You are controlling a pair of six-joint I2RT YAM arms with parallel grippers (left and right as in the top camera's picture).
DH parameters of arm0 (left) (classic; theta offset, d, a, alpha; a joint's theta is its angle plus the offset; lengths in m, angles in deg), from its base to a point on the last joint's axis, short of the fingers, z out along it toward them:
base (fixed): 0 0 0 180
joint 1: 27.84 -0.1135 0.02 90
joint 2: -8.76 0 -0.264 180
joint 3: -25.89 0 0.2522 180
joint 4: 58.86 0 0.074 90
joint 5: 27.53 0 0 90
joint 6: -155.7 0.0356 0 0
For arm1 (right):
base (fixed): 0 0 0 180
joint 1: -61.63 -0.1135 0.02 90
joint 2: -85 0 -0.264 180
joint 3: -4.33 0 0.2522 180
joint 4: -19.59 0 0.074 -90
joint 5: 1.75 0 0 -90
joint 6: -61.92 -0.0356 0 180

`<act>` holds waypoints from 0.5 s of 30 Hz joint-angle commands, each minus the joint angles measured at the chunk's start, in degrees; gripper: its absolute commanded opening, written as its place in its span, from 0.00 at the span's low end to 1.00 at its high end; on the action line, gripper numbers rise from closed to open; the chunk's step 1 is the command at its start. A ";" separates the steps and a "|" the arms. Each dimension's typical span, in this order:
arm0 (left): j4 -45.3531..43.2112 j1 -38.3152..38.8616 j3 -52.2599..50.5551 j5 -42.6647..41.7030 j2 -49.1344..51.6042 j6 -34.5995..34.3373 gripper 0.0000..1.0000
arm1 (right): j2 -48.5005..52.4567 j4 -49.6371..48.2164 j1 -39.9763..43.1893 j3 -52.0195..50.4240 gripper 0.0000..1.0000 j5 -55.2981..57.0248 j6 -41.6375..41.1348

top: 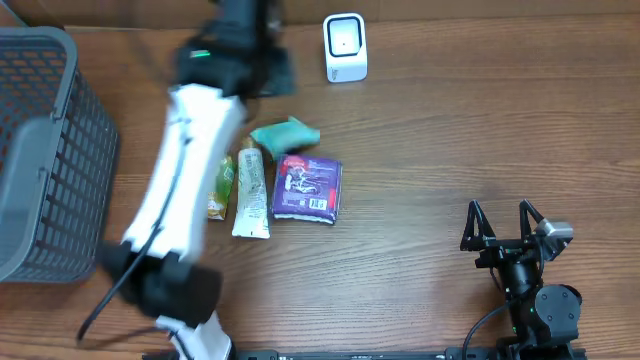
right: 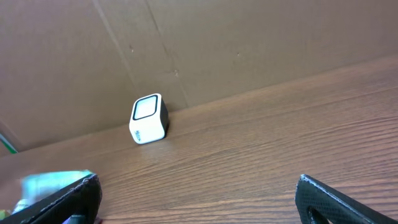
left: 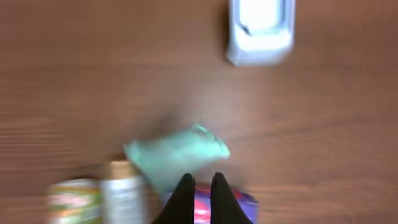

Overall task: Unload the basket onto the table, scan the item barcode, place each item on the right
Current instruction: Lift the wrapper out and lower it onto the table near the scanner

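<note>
The left gripper (left: 199, 186) has its fingers pressed together. The left wrist view is blurred, so fine detail cannot be read.

Items relative to the left gripper:
- A purple packet (left: 239, 202) lies directly beneath the fingertips and extends to their right
- A teal packet (left: 177, 152) lies just ahead of the fingertips, slightly to their left, just beside the purple packet
- A tube (left: 124, 193) with a tan cap lies to the left of the fingers, its cap end near the teal packet
- A green and yellow pouch (left: 74, 202) lies just beyond the tube, further left
- The barcode scanner (left: 260, 28) stands well ahead of the fingers and to their right, apart from all four items

A grey mesh basket (top: 40, 150) sits just to the left of the left arm.

The right gripper (top: 500, 228) has its fingers spread wide. The items lie well apart from it, to its left. The barcode scanner stands far ahead of it and to its left, against a brown cardboard wall (right: 249, 43)
</note>
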 commanded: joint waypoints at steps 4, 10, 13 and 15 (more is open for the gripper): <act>-2.69 8.90 -0.94 -8.22 12.61 -4.63 0.04 | -0.57 -0.35 -0.37 -0.61 1.00 -0.04 0.17; -3.76 11.15 -0.92 -8.02 15.93 -4.52 0.04 | -0.57 -0.35 -0.37 -0.61 1.00 -0.04 0.17; -3.98 10.03 -0.04 -6.49 15.50 -4.55 0.05 | -0.57 -0.35 -0.37 -0.61 1.00 -0.04 0.17; -4.50 8.61 0.63 -5.38 15.21 -4.55 0.15 | -0.57 -0.35 -0.37 -0.61 1.00 -0.04 0.17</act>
